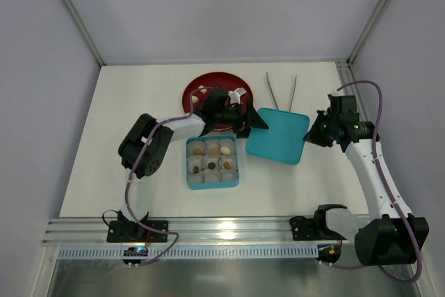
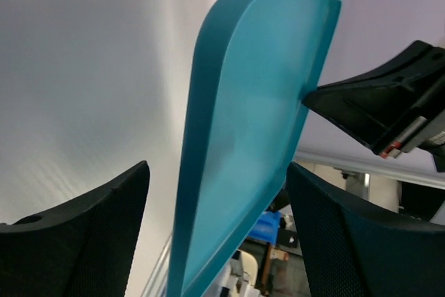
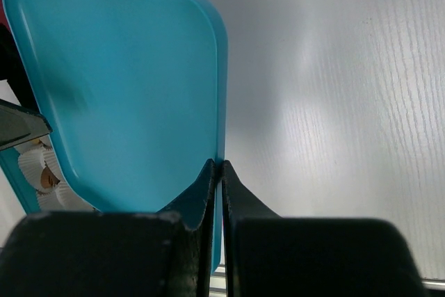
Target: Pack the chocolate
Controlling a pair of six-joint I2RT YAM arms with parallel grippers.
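The chocolate pieces [image 1: 211, 165], tan, cream and dark brown, sit in paper cups inside an open teal box [image 1: 189, 165]. A teal lid [image 1: 278, 135] hangs tilted to the right of the box. My right gripper [image 3: 217, 165] is shut on the right edge of the lid [image 3: 125, 88]. My left gripper [image 1: 254, 124] is open, its jaws astride the lid's left edge [image 2: 250, 123]. In the left wrist view one finger [image 2: 327, 227] lies close against the lid and the other stands well apart from it.
A red plate [image 1: 201, 87] lies behind the left gripper at the back of the table. Metal tweezers [image 1: 281, 92] lie to its right. Paper cups [image 3: 35, 165] of the box show under the lid's corner. Side walls enclose the table.
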